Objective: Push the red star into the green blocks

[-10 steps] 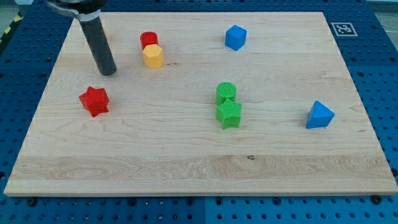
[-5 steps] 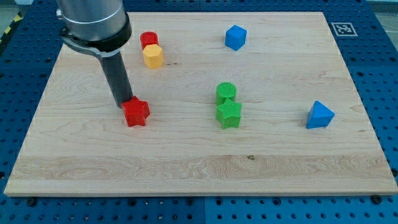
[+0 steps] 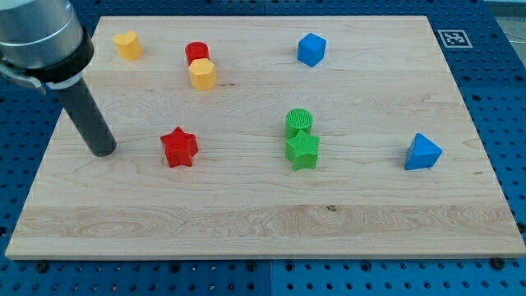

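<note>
Stood with my tip (image 3: 103, 151) on the table (image 3: 246, 214), at the view's left, apart from every block and touching none. Carried no jaws at all, only a straight dark rod, so held nothing and had nothing to open or close. Lay the red star (image 3: 179, 148) at about 3 o'clock from my tip, near but clearly separate, with bare wood between. Sat the green blocks further along almost the same line: the green star (image 3: 302, 150) at roughly 3 o'clock from the red star, and the green cylinder (image 3: 299, 122) just above it at 12 o'clock, the two apparently touching, though the seam between them was hard to make out. Made, in judgement, a nearly straight row of tip, red star and green star across the view, which was the relation the coming push depended on: a sweep toward 3 o'clock would meet the red star on its 9 o'clock side and send it toward the green pair. Seemed the red star a shade higher in the view than my tip, so a slightly off-centre contact could turn it aside. Remained well out of that path the red cylinder (image 3: 196, 53) and the yellow block (image 3: 202, 74) touching it at 12 o'clock from the red star, another yellow block (image 3: 126, 44) at the top left, and the two blue blocks (image 3: 311, 49) (image 3: 422, 152) at the right.
</note>
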